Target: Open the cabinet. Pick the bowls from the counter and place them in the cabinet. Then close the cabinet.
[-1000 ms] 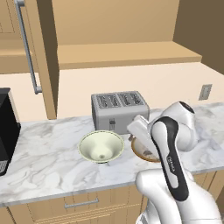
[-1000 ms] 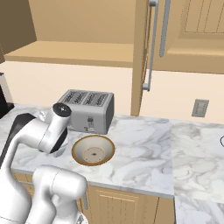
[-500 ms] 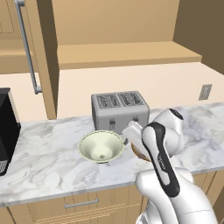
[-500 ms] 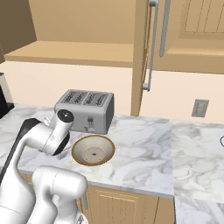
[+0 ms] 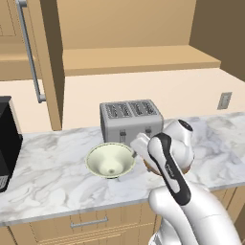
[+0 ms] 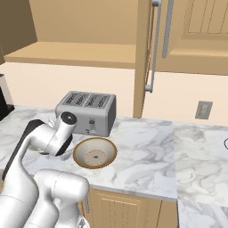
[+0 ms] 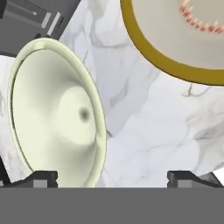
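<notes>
The deep cream bowl [image 5: 111, 160] [image 7: 57, 113] stands on the marbled counter [image 5: 48, 177] in front of the toaster. My gripper [image 7: 111, 179] is open just above the bowl's right rim. One fingertip is over the bowl and the other is over bare counter [image 7: 144, 122]. The brown-rimmed bowl [image 6: 94, 152] [image 7: 175, 39] sits right beside it, largely hidden behind my arm in the left base view. Above, the cabinet stands open with its door [image 5: 48, 62] swung out, and its inner shelf [image 5: 139, 57] is bare. Its second door [image 6: 196, 26] is open too.
A grey toaster [image 5: 130, 119] [image 6: 87, 111] stands right behind the bowls. A black appliance [image 5: 7, 139] sits at the counter's left end. A wall outlet [image 5: 224, 100] is at the right. The open doors' edges and bar handles [image 6: 153, 44] hang over the counter on either side of the toaster.
My arm has swung left and down, bringing the hand from over the brown-rimmed bowl to the cream bowl's rim. The jaws stayed open and the bowls have not moved.
</notes>
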Available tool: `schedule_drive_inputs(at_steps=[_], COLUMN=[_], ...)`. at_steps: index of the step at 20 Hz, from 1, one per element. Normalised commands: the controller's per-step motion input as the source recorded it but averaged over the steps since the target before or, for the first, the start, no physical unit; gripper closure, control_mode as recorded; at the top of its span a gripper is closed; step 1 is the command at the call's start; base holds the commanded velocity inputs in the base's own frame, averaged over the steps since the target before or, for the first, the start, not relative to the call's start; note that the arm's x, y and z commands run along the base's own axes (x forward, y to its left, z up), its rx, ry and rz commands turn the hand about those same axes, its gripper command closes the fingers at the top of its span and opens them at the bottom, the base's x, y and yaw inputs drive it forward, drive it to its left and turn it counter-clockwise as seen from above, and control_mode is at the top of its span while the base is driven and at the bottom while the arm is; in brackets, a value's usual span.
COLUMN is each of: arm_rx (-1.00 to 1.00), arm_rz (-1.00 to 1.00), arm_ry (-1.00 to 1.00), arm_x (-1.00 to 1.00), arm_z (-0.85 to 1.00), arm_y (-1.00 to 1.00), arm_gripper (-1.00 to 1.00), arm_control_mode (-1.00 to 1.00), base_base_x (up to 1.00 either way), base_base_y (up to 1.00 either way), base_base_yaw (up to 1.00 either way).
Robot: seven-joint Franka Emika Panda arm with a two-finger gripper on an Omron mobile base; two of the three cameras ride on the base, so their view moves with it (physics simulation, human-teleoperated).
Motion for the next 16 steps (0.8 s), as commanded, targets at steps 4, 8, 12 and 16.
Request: schedule_drive_inputs(at_steps=[4, 8, 12, 16], arm_rx=[0.0, 0.0, 0.0, 0.0], arm_rz=[0.0, 0.0, 0.0, 0.0], arm_ry=[0.0, 0.0, 0.0, 0.0], arm_x=[0.25, 0.18, 0.21, 0.24], arm_z=[-0.33, -0.37, -0.42, -0.38], arm_y=[0.0, 0.0, 0.05, 0.12], arm_gripper=[-1.0, -1.0, -1.0, -1.0], arm_control_mode=[-1.0, -1.0, -1.0, -1.0], base_base_x=[0.0, 0.0, 0.0, 0.0], base_base_y=[0.0, 0.0, 0.0, 0.0], base_base_yaw=[0.0, 0.0, 0.0, 0.0])
